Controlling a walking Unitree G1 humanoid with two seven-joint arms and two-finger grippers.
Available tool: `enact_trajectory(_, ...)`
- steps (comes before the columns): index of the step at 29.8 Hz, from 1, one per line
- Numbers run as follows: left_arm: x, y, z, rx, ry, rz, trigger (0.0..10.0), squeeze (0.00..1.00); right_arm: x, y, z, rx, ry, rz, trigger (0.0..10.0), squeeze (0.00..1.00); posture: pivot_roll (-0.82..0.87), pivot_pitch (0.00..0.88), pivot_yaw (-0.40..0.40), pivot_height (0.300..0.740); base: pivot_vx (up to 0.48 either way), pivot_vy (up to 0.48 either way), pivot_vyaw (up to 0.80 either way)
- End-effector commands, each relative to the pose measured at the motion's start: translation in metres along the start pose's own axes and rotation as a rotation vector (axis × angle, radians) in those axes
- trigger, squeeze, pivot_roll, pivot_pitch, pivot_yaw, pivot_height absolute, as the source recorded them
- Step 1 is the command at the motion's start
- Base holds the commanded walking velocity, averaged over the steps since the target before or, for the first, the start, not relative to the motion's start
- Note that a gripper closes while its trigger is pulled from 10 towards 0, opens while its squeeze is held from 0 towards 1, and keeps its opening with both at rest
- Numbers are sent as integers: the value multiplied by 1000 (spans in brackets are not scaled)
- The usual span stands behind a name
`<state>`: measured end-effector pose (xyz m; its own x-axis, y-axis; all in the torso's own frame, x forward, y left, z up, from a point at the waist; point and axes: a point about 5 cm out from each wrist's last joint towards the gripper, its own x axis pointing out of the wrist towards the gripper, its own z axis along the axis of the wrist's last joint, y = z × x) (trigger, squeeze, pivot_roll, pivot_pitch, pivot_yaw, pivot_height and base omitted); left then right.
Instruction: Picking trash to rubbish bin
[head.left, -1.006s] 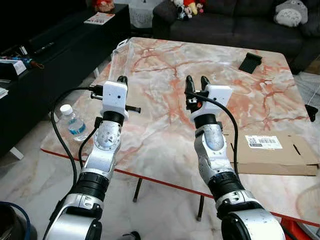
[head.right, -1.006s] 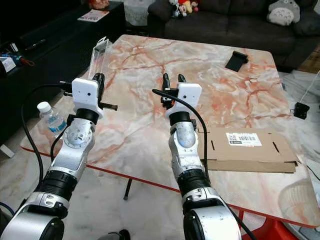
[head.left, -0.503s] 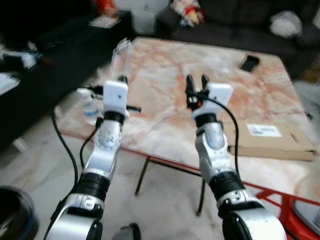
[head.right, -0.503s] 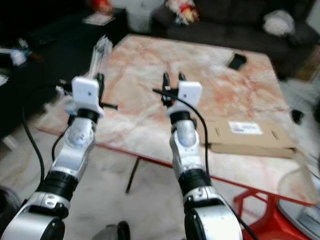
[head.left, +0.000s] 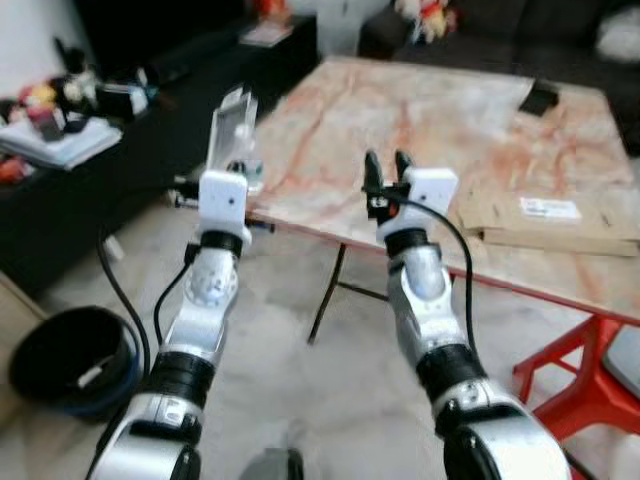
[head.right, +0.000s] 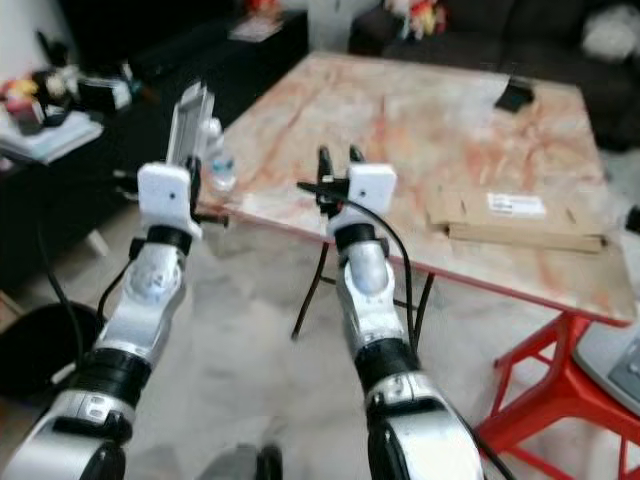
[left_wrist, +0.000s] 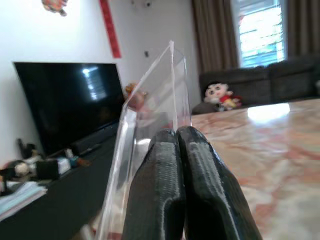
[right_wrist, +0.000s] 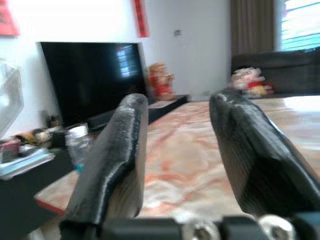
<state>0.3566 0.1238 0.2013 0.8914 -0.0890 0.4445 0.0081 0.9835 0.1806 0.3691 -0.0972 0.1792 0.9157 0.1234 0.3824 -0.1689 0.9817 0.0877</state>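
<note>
The left hand (head.left: 236, 160) is raised near the counter's (head.left: 440, 110) left edge, its two black fingers (left_wrist: 175, 165) pressed together on the lower part of a clear plastic box (head.left: 230, 125). The box stands upright above the hand, tilted slightly, off the counter and just beside its left edge. In the left wrist view the transparent box (left_wrist: 150, 120) rises past the closed fingertips, with a dark TV (left_wrist: 70, 100) showing behind it.

The right hand (head.left: 383, 170) is held up over the counter's near left corner, its fingers (right_wrist: 115, 150) parted with a clear gap between them and nothing held.

A water bottle (head.right: 222, 160) stands on the counter's near left corner, just behind the left hand. A flattened cardboard piece (head.left: 550, 212) with a white label lies along the counter's right edge, and a small dark object (head.left: 541, 98) rests near the far right corner. The counter top is marbled in pink and white and stands on thin dark legs.

On the floor at the robot's left sits a black bin (head.left: 70, 355) with a blue rim, well apart from both hands. A red stool (head.left: 580, 360) stands at the right beneath the counter's edge. A dark sofa (head.right: 520, 30) with soft toys lies beyond the counter's far edge.
</note>
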Motion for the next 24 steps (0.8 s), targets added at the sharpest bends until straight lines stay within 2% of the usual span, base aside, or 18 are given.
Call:
enact_trajectory(1, -1, 5, -3, 28, 14, 4, 10000, 0, 3, 6, 2, 4, -6, 13, 10000, 0, 80, 90, -20, 740, -244, 0, 0)
enact_trajectory(3, -4, 6, -7, 29, 36, -4, 10000, 0, 0, 5, -2, 6, 13, 9, 10000, 0, 82, 99, -19, 740, 0, 0, 0)
enact_trajectory(6, -14, 10, -28, 69, 143, -7, 10000, 0, -9, 0, -18, 13, 95, -7, 10000, 0, 83, 106, -16, 740, 0, 0, 0)
enact_trajectory(9, -17, 11, -33, 72, 163, -10, 10000, 0, -11, 0, -23, 25, 123, -5, 10000, 0, 83, 106, -16, 740, 0, 0, 0)
enact_trajectory(11, -43, 18, -69, 57, 328, -10, 10000, 0, -35, -5, -59, 82, 329, -9, 10000, 0, 77, 116, -12, 740, 0, 0, 0)
enact_trajectory(13, -75, 27, -102, 53, 507, 4, 10000, 0, -67, -11, -93, 135, 532, -28, 10000, 0, 78, 122, -14, 740, 0, 0, 0)
enact_trajectory(15, -104, 35, -124, 66, 638, 13, 10000, 0, -100, -20, -116, 129, 691, -56, 10000, 0, 88, 130, -17, 740, 0, 0, 0)
enact_trajectory(17, -104, 35, -124, 66, 638, 13, 10000, 0, -100, -20, -116, 129, 691, -56, 10000, 0, 88, 130, -17, 740, 0, 0, 0)
enact_trajectory(18, -114, 36, -130, 71, 679, 11, 10000, 0, -111, -23, -122, 120, 737, -65, 10000, 0, 89, 130, -18, 740, 0, 0, 0)
enact_trajectory(19, -114, 36, -130, 71, 679, 11, 10000, 0, -111, -23, -122, 120, 737, -65, 10000, 0, 89, 130, -18, 740, 0, 0, 0)
enact_trajectory(21, -146, 45, -146, 84, 812, 39, 10000, 0, -142, -32, -137, 89, 859, -95, 10000, 0, 86, 143, -21, 740, 0, 0, 0)
enact_trajectory(22, -146, 45, -146, 84, 812, 39, 10000, 0, -142, -32, -137, 89, 859, -95, 10000, 0, 86, 143, -21, 740, 0, 0, 0)
enact_trajectory(24, -177, 52, -159, 98, 937, 67, 10000, 0, -171, -39, -147, 67, 962, -120, 10000, 0, 86, 159, -29, 740, 0, 0, 0)
